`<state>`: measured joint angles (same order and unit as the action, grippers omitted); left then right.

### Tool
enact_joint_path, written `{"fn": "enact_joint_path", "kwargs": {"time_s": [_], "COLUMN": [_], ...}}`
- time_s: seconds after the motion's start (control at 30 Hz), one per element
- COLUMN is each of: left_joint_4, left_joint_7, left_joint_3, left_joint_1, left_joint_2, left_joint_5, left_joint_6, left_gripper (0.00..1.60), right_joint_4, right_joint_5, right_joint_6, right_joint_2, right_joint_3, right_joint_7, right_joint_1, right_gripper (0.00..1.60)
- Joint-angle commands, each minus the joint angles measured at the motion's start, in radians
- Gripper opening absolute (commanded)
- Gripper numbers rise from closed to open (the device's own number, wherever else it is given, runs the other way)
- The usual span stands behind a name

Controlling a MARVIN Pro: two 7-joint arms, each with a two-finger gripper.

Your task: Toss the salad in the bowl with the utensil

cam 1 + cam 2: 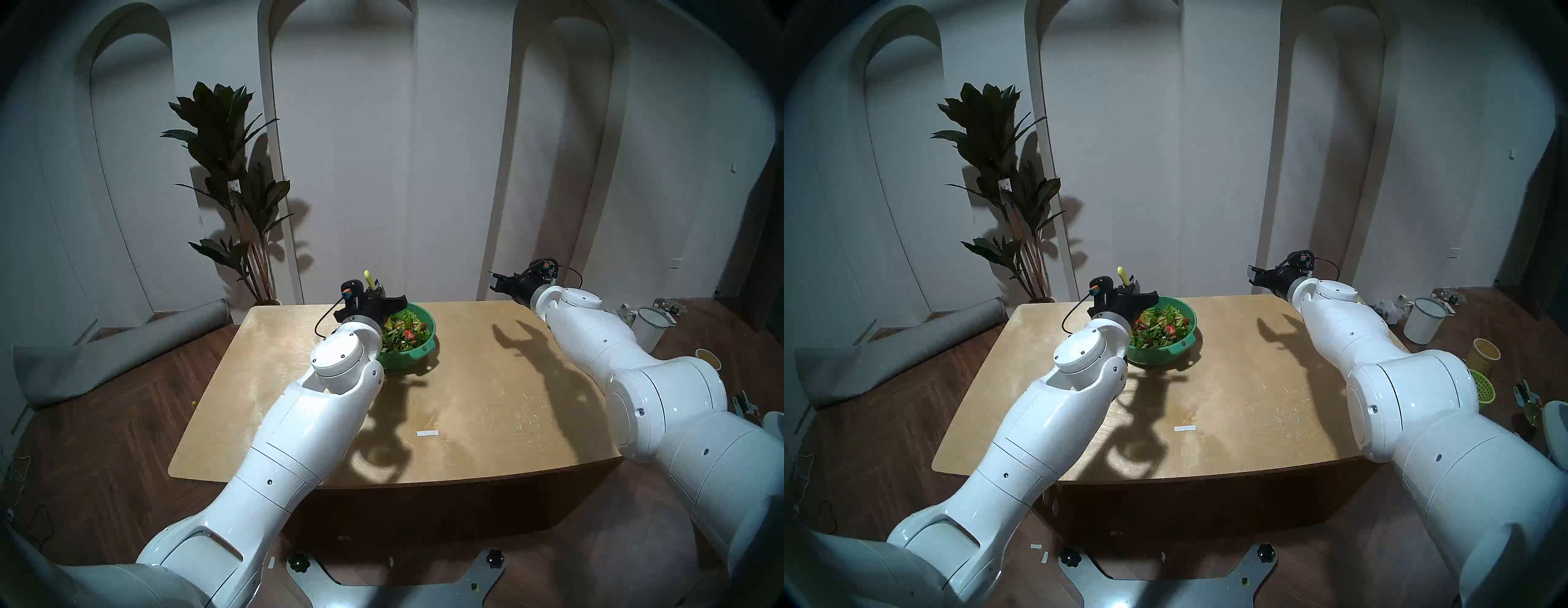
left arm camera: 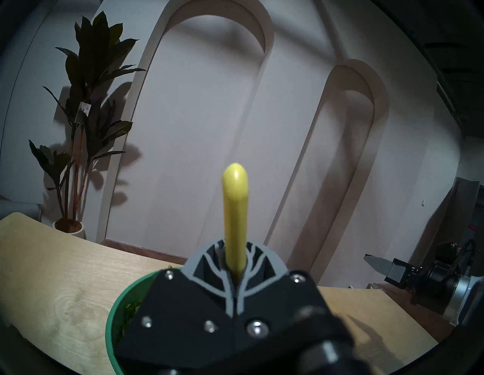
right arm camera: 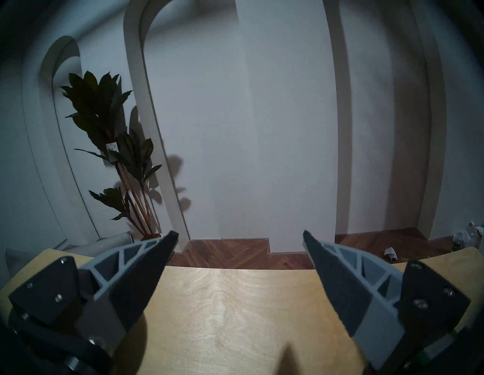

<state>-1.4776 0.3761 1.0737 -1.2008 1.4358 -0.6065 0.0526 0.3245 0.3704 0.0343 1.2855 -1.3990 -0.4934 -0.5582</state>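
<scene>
Presently the yellow-green utensil (image 2: 235, 214) is clamped upright in the left pincer (image 2: 234, 264), whose jaws are closed on its handle; only the rounded handle end is seen above the fingers, and the working end is hidden below. The left pincer is held over the far left rim of the teal-green bowl (image 1: 424, 346), which stands on the desk (image 1: 488, 403) toward its far side. The salad (image 1: 401, 332), lettuce with red tomato pieces, is heaped close to the rim. The right pincer (image 3: 239, 239) is held with its jaws spread wide and empty, well apart from the bowl, over the far right of the desk.

Risks are judged as follows. Leaves could be flung over the rim, since the bowl is nearly full. The bowl is not steadied by anything, so it could be pushed or tipped by a sideways stroke. The slim handle could twist or slide within the grip under load.
</scene>
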Motion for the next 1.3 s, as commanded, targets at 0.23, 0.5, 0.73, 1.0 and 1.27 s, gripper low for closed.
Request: {"fn": "enact_joint_path", "kwargs": {"time_s": [0.23,0.5,0.73,1.0,1.27], "left_joint_4": [0.032,0.067,0.12,0.185,0.227], "left_joint_7": [0.043,0.072,0.098,0.122,0.138], "left_joint_3": [0.026,0.067,0.1,0.136,0.158], "left_joint_1": [0.037,0.066,0.082,0.095,0.113], "left_joint_2": [0.026,0.044,0.069,0.105,0.149], "left_joint_5": [0.017,0.011,-0.002,-0.036,-0.074], "left_joint_6": [-0.074,-0.108,-0.141,-0.185,-0.24], "left_gripper": [0.0,0.0,0.0,0.0,0.0], "right_joint_4": [0.112,0.175,0.242,0.322,0.416], "right_joint_5": [0.004,0.016,0.029,0.048,0.072], "right_joint_6": [0.107,0.157,0.198,0.235,0.266], "right_joint_2": [-0.025,-0.034,-0.043,-0.052,-0.071], "right_joint_3": [0.004,0.002,-0.007,-0.02,-0.046], "right_joint_7": [-0.144,-0.226,-0.297,-0.362,-0.411], "right_joint_1": [-0.044,-0.082,-0.124,-0.176,-0.242], "right_gripper": [1.6,1.6,1.6,1.6,1.6]}}
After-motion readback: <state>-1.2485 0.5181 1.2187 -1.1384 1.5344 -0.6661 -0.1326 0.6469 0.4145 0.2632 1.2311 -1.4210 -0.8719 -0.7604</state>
